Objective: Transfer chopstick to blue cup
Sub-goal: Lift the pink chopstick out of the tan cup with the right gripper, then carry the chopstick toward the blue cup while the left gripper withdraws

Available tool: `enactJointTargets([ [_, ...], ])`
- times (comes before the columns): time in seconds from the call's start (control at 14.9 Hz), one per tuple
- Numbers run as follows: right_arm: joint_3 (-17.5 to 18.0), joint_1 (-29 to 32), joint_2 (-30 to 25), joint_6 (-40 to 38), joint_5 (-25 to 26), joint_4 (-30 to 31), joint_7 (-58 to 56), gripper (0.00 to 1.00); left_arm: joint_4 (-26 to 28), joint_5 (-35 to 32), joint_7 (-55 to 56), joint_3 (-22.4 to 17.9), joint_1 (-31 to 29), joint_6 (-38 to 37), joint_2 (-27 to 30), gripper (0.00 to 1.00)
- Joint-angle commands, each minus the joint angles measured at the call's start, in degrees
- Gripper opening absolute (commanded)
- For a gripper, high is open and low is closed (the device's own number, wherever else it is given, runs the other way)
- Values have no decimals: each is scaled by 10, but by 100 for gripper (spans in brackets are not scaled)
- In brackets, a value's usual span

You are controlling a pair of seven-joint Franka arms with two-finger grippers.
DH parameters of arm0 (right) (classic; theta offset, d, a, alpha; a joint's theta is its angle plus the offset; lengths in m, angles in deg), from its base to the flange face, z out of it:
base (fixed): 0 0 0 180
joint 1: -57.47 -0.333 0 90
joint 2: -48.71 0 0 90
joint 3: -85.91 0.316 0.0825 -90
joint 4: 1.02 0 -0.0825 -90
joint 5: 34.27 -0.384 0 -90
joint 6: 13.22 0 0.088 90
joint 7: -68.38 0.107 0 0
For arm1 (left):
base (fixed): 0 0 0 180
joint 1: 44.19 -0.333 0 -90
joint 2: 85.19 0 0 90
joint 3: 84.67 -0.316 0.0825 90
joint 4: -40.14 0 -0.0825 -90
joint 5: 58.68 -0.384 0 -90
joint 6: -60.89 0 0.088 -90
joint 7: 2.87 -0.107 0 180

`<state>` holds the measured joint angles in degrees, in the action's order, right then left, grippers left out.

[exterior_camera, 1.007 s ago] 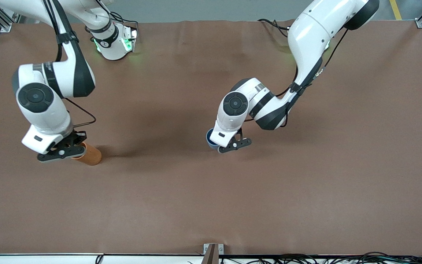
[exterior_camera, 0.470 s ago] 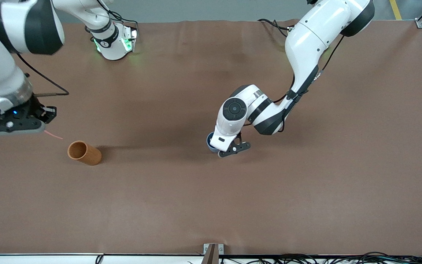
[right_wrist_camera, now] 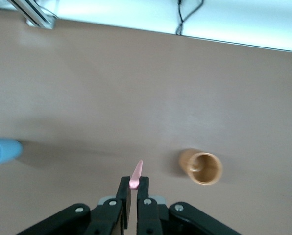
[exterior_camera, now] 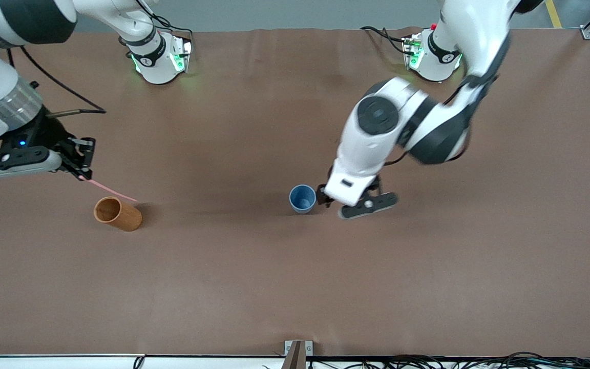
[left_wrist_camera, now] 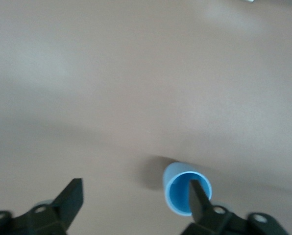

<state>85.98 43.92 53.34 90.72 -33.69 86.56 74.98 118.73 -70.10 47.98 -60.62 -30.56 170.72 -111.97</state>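
Lowest of the table's things in the front view, toward the frame's lower left, we see the orange-brown cup (exterior_camera: 117, 213) standing empty on the brown table (exterior_camera: 295, 287). Level with it at mid-frame stands the blue cup (exterior_camera: 302, 198), upright and also empty. Just beside that cup hangs the left gripper (exterior_camera: 349, 201), its jaws spread wide with nothing between them; in the left wrist view the blue cup (left_wrist_camera: 187, 195) sits partly covered by one finger (left_wrist_camera: 197, 195). Higher up, at the frame's left edge, the right gripper (exterior_camera: 81, 166) is clamped on one end of the chopstick (exterior_camera: 110, 191), which slants down over the orange-brown cup. We judge the carry to be the step in hand: the stick is lifted and must next cross the table to above the blue cup, tip lowered inside the rim before release. Much of the right arm is cut off by the frame edge, and the chopstick's gripped end is hidden between the fingers.
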Motion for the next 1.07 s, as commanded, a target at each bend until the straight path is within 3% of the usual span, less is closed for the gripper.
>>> enactJointTargets([
  [0.0, -2, -84, 18, 11, -3, -14, 134, 2, 25, 61, -144, -47, -40, -54, 81, 100],
  [0.2, -2, -168, 62, 27, 0, -46, 264, 2, 27, 138, -319, -159, -38, -95, 128, 100],
  [0.47, -3, -233, 132, 28, 1, -108, 361, 2, 27, 140, -477, -237, -41, -174, 191, 100],
  [0.6, -3, -262, 152, 67, 3, -110, 390, 2, 30, 136, -521, -244, -48, -214, 211, 100],
  [1.01, -3, -301, 191, 96, 2, -110, 433, 2, 32, 134, -522, -234, -62, -211, 213, 100],
])
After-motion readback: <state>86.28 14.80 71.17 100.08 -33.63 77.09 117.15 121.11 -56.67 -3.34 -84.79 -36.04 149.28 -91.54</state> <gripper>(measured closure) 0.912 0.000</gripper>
